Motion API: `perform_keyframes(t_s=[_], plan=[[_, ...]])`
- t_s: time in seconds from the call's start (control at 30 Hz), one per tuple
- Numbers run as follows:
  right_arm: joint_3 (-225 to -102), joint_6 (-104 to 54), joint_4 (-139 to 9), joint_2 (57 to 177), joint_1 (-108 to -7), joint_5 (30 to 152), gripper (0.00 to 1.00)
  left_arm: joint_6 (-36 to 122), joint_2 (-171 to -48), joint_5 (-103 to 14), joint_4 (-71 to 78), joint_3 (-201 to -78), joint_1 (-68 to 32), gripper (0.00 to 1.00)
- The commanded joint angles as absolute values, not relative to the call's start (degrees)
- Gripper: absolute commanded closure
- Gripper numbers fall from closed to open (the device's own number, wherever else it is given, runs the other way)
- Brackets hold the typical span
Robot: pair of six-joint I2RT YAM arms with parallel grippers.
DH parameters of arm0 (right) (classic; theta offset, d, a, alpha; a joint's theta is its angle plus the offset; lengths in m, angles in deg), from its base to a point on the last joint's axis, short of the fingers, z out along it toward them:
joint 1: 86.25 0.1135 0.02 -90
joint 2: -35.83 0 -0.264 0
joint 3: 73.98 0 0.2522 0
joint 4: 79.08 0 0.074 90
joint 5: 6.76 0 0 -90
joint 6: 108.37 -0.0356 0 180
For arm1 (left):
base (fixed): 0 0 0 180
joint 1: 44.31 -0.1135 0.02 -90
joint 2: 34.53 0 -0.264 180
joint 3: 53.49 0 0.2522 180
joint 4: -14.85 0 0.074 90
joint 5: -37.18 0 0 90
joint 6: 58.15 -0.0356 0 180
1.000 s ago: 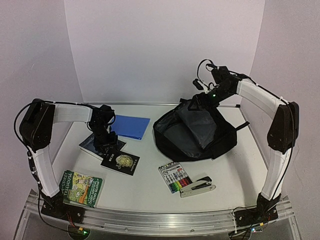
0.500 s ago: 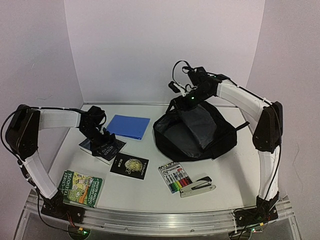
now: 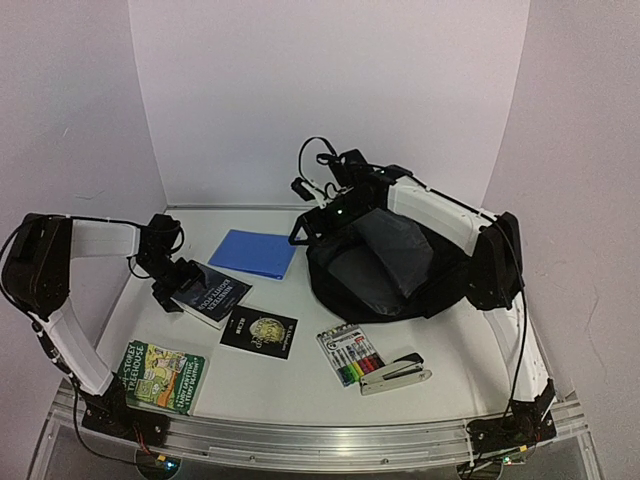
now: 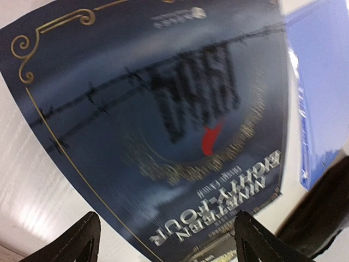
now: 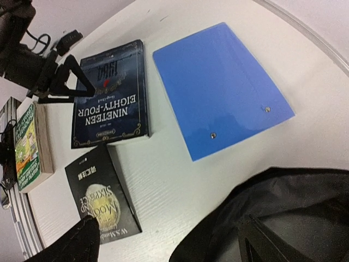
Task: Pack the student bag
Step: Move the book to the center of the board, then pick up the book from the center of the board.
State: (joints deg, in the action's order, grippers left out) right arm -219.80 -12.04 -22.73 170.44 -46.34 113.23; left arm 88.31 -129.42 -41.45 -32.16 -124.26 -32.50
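The student bag (image 3: pixel 400 268) is a large black backpack lying open at the right, grey lining showing; its rim also shows in the right wrist view (image 5: pixel 283 218). My right gripper (image 3: pixel 302 228) is open and empty, hovering just off the bag's left rim (image 5: pixel 169 248). My left gripper (image 3: pixel 168 288) is open at the left edge of a dark blue book, "Nineteen Eighty-Four" (image 3: pixel 215 293). That book fills the left wrist view (image 4: pixel 163 120), with the open fingertips straddling its near edge (image 4: pixel 163 245). It also shows in the right wrist view (image 5: pixel 109 95).
A blue folder (image 3: pixel 255 253) lies left of the bag. A black book (image 3: pixel 258 331) lies in front of the blue book, a green book (image 3: pixel 160 375) at the front left. A marker pack (image 3: pixel 350 355) and a stapler (image 3: pixel 395 372) lie in front of the bag.
My right arm has swung left across the bag to its left rim. My left gripper has drawn back leftwards from over the books to the blue book's left edge.
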Motion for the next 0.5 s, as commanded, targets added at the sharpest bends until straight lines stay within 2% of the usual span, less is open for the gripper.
perform_keyframes(t_s=[0.0,0.1,0.27,0.47], plan=[[-224.6,-15.2,-29.7,175.5,-44.6,114.5,0.13,88.7,-133.7,-44.8,-32.4,-127.8,-34.1,0.2],[-224.5,-18.6,-36.4,178.0,-43.6,115.3,0.13,85.7,-137.8,-45.6,-34.9,-132.0,-34.1,0.27],[-226.4,-23.2,-44.3,182.9,-41.3,115.4,0.12,82.3,-140.7,-45.4,-35.1,-134.9,-34.2,0.45],[-229.1,-26.8,-49.8,189.0,-39.5,112.4,0.11,76.9,-143.3,-45.3,-36.0,-137.4,-34.2,0.8]])
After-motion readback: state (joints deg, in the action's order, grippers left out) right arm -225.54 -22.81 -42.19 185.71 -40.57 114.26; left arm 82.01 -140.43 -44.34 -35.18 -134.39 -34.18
